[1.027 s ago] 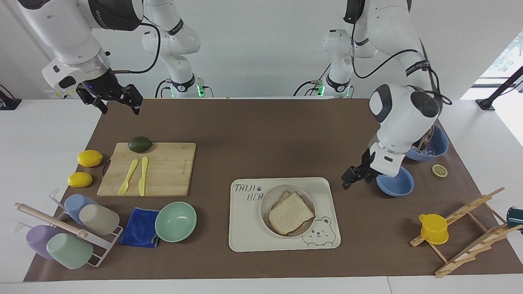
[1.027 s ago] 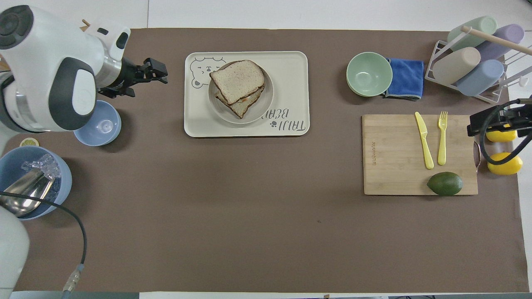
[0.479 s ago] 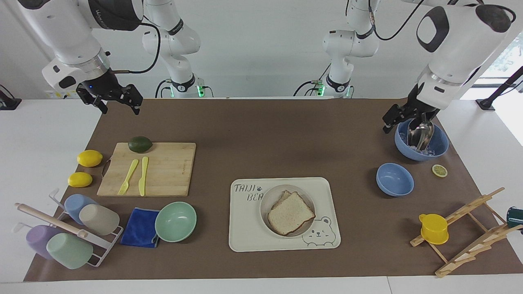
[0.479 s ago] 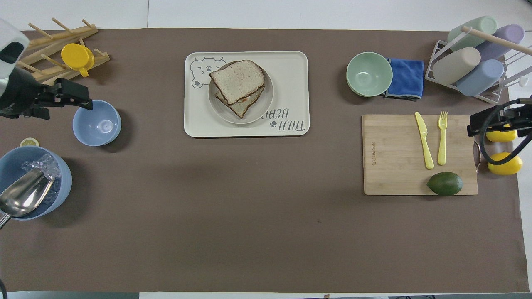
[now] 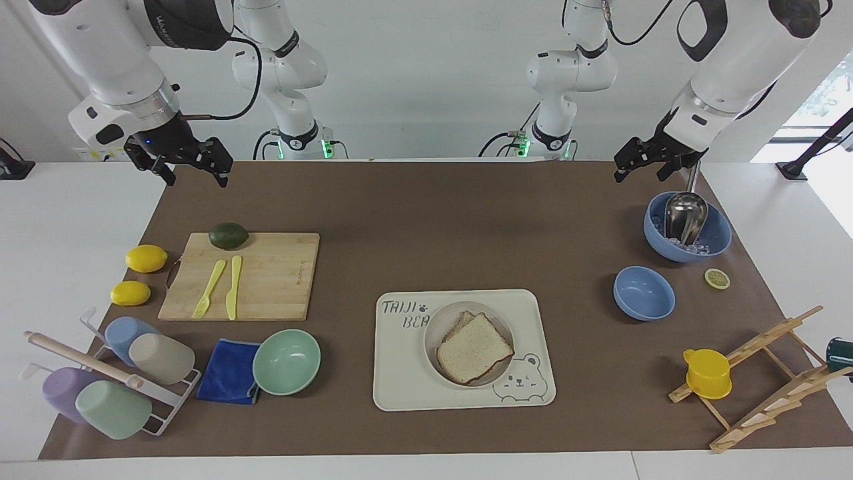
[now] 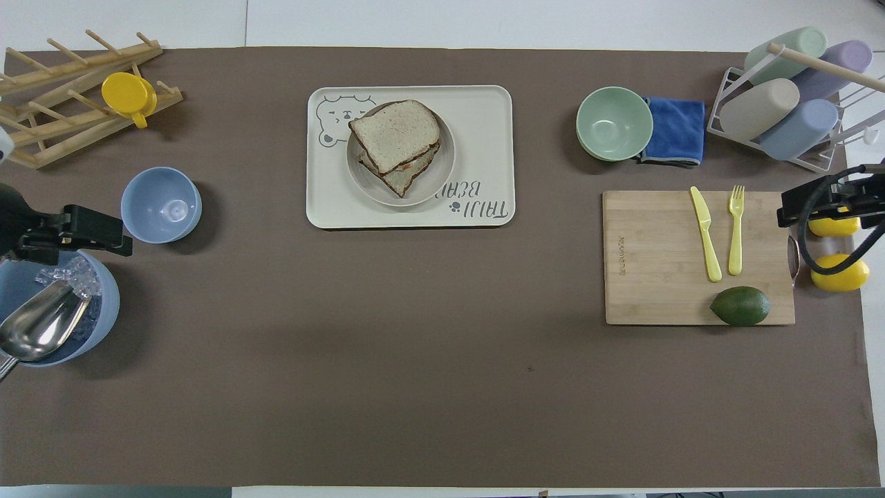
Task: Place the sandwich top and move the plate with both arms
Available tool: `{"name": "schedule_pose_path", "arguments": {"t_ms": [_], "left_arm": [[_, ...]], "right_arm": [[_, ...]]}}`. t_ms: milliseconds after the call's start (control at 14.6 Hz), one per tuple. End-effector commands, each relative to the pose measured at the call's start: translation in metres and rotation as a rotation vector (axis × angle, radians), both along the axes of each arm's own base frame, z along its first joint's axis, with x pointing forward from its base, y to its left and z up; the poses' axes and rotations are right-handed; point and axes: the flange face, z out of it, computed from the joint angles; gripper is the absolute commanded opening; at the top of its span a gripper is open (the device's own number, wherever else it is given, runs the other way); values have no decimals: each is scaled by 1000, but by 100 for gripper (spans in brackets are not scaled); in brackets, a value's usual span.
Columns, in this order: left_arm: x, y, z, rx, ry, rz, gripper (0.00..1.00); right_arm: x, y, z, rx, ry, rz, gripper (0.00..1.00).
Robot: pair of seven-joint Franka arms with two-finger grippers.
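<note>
Lifting the small round cream plate (image 5: 468, 343) risks sliding the loosely stacked pale speckled sandwich top (image 5: 474, 349) off; left hand (image 5: 641, 162) and right hand (image 5: 193, 168) hang open, empty.

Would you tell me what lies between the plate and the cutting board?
Only part of the white tray and bare brown mat between the plate and the cutting board; the overhead view shows it.

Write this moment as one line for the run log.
sandwich top: on sandwich, in plate | left gripper: raised over big blue bowl, empty | right gripper: waiting over table corner, open
</note>
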Motion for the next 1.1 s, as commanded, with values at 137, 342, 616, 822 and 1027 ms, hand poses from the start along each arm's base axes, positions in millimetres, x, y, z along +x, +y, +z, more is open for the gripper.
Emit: {"name": "schedule_pose_path", "arguments": {"t_ms": [137,342,616,822,1027], "left_arm": [[9,13,24,16,4,-23,100],[11,14,31,81,-23,-47,100],[13,12,32,80,-40,-35,100],[11,12,35,79,-45,-35,100],[10,12,35,79,-46,-41,100]], "right_arm": [[-5,-2,1,20,2,17,100],[-5,-2,1,20,2,17,100],[-5,-2,1,20,2,17,100],[-5,-2,1,20,2,17,100],[-5,-2,1,20,2,17,100]]}}
